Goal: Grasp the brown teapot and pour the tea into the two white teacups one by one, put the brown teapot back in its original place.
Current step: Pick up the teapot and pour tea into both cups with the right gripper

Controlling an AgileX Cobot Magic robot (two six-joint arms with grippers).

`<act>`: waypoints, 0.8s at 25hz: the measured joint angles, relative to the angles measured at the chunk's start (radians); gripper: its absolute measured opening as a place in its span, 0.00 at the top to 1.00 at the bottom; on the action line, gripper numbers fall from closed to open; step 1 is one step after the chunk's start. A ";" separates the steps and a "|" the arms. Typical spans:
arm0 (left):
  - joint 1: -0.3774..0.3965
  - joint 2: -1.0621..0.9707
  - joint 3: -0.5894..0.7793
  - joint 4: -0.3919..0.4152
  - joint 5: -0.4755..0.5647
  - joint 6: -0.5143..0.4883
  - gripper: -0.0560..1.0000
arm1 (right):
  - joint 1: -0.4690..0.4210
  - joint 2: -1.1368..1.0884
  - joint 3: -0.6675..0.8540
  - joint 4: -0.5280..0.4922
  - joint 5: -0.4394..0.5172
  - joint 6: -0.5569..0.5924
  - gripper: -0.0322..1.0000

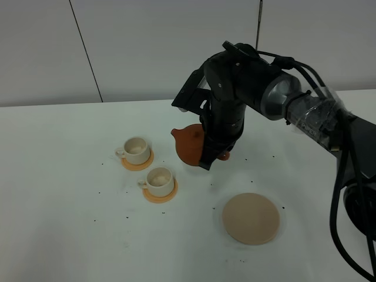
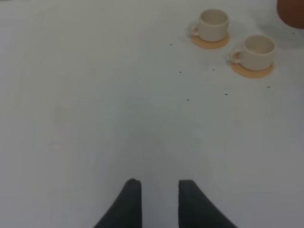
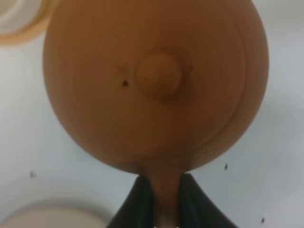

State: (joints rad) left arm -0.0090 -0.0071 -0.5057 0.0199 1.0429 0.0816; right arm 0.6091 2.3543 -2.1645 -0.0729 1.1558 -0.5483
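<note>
My right gripper [image 1: 212,157] is shut on the handle of the brown teapot [image 1: 189,143] and holds it above the table, spout pointing left toward the cups. In the right wrist view the teapot [image 3: 156,80] fills the frame, lid knob up, with the fingers [image 3: 142,202] pinching its handle. Two white teacups on orange saucers stand left of it: the far one [image 1: 136,150] and the near one [image 1: 159,180]. The beige coaster [image 1: 250,218] lies bare at the front right. My left gripper [image 2: 159,192] is open and empty over bare table, far from the cups [image 2: 213,24] [image 2: 257,51].
The white table [image 1: 59,205] carries scattered dark specks. The right arm's black links [image 1: 247,88] reach in from the right above the table's middle. A cable hangs at the far right edge [image 1: 341,205].
</note>
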 joint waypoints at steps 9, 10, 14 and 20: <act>0.000 0.000 0.000 0.000 0.000 0.000 0.70 | 0.029 0.027 -0.005 -0.020 -0.123 -0.035 0.88; 0.000 0.000 0.000 0.000 0.000 0.000 0.70 | 0.033 0.033 -0.005 -0.028 -0.136 -0.038 0.88; 0.000 0.000 0.000 0.000 0.000 0.000 0.70 | 0.042 0.057 -0.005 -0.072 -0.178 -0.048 0.88; 0.000 0.000 0.000 0.000 0.000 0.000 0.70 | 0.046 0.063 -0.005 -0.127 -0.247 -0.064 0.88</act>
State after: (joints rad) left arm -0.0090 -0.0071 -0.5057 0.0199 1.0429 0.0816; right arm 0.6552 2.4169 -2.1696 -0.2000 0.9089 -0.6127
